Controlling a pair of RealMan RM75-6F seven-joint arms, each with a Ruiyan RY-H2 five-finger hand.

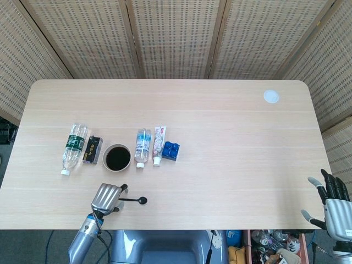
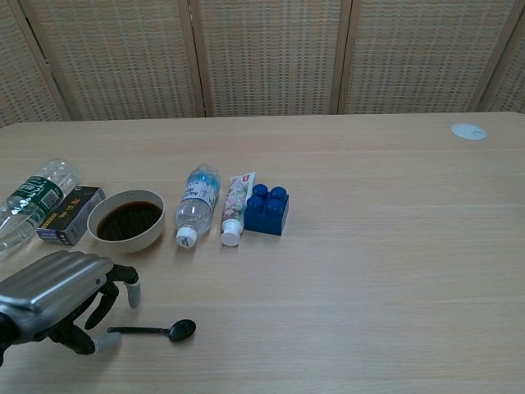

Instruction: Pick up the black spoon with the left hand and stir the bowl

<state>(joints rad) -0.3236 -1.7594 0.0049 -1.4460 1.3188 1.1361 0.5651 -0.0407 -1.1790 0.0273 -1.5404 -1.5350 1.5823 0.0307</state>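
One black spoon (image 2: 152, 331) lies flat at lower left of the chest view, below the bowl (image 2: 125, 220). The left hand (image 2: 57, 297) arches over its handle end, fingers spread, nothing gripped yet. Pinch the handle firmly before lifting. The right hand (image 1: 333, 204) waits open, lower right.
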